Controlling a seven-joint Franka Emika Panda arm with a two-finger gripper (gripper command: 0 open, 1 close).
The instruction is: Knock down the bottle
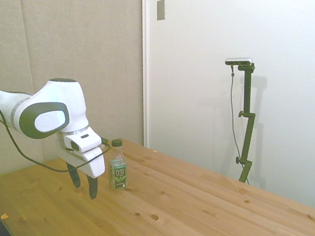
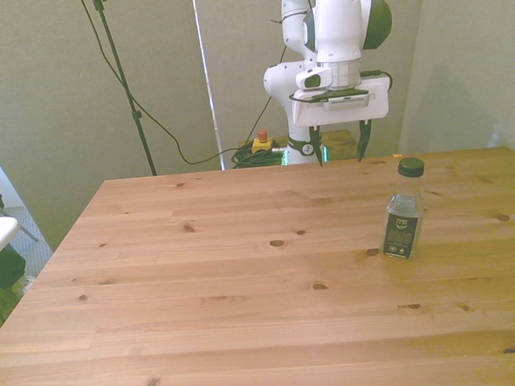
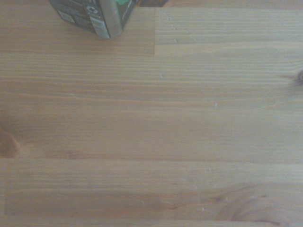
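We count one bottle (image 2: 404, 210), upright on the table (image 2: 247, 316) toward the front view's right, and one gripper (image 2: 339, 146), fingers apart, hovering near it.

A wooden table (image 2: 202, 293) fronts a grey wall (image 1: 69, 35).

A dark green cap and a green-and-white label are seen on the clear bottle (image 1: 117, 172). Pale knotted wood grain is shown by the table (image 2: 246, 290). The white gripper (image 2: 339, 149) is tipped with seemingly black fingers.
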